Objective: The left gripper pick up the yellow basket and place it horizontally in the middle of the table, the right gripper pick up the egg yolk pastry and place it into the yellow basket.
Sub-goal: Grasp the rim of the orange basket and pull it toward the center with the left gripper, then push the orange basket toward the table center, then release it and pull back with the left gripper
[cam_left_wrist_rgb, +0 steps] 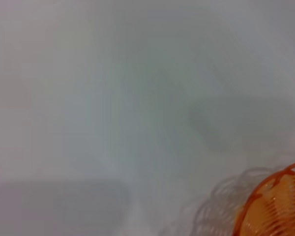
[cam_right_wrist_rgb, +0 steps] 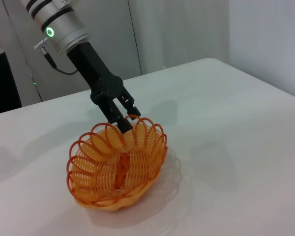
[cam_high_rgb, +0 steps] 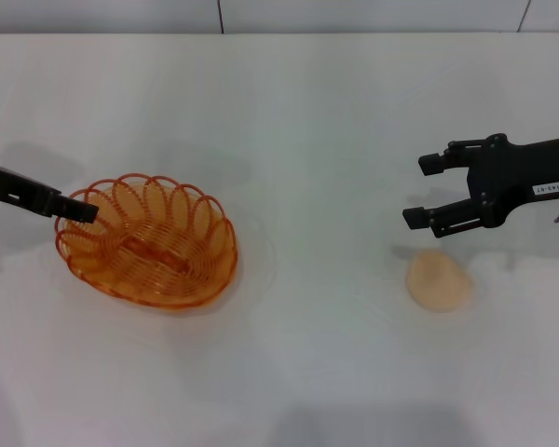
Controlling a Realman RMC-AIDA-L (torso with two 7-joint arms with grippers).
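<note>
The right gripper point(cam_high_rgb: 427, 191) carries a small white label point(cam_high_rgb: 548, 188); its print is too small to read. Its black fingers stand apart, holding nothing, just beyond the egg yolk pastry point(cam_high_rgb: 438, 279), a smooth matte dome resting on the white table point(cam_high_rgb: 307, 112). The left gripper point(cam_right_wrist_rgb: 122, 124) pinches the looped rim of the basket point(cam_high_rgb: 149, 242), an orange translucent wire oval at the table's left. A green ring light point(cam_right_wrist_rgb: 49, 32) glows on its silver cylinder.
</note>
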